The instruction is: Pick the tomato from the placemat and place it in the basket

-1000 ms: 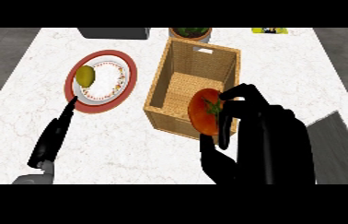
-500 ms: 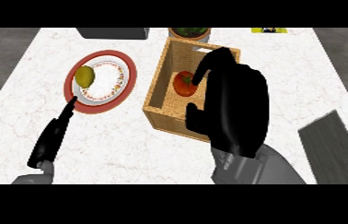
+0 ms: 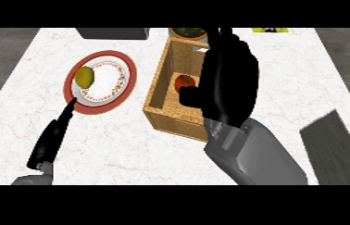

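Note:
The red tomato [image 3: 184, 82] lies inside the wicker basket [image 3: 161, 92], near its middle and low against the floor. My right hand [image 3: 229, 80] hovers over the basket's right half, open, with fingers stretched toward the far rim and the thumb [image 3: 190, 98] just below the tomato, apart from it. The hand hides the basket's right wall. A round red placemat [image 3: 127, 64] to the left carries a white patterned plate [image 3: 109, 85] with a yellow-green fruit [image 3: 84, 76] on it. My left hand [image 3: 49, 143] rests open at the lower left, fingers pointing at the placemat.
A dark grey box [image 3: 113, 33] stands at the back edge. A bowl of greens [image 3: 189, 32] sits just behind the basket. A dark slab [image 3: 331, 145] lies at the right edge. A yellow-green item [image 3: 271, 29] shows at the far right back.
My right hand carried the tomato from the basket's near right side over its inside, then its fingers straightened and the tomato now lies free in the basket. The left hand stayed still.

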Action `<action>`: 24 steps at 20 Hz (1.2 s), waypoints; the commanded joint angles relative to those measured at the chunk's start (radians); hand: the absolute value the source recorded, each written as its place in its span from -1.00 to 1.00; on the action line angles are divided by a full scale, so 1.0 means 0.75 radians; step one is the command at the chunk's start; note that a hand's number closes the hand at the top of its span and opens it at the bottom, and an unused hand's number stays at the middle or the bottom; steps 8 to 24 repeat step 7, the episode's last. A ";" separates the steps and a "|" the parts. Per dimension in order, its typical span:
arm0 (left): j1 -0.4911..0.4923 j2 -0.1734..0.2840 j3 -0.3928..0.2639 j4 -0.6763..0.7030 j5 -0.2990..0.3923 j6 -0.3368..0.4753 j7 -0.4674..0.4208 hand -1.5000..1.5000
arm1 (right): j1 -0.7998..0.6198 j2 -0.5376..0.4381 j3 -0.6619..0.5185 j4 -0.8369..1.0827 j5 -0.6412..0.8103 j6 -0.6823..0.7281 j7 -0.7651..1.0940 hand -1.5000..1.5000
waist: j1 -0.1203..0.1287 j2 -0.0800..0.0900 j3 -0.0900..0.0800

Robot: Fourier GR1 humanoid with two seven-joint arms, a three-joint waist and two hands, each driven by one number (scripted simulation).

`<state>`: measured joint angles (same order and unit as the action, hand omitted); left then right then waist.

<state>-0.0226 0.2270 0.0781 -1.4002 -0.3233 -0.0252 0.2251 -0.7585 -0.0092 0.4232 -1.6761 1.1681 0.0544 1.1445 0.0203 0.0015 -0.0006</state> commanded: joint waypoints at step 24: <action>0.013 -0.012 0.014 -0.007 -0.003 0.021 0.014 0.00 | 0.167 0.012 -0.224 -0.186 0.155 -0.281 0.233 -1.00 | -0.037 -0.007 0.002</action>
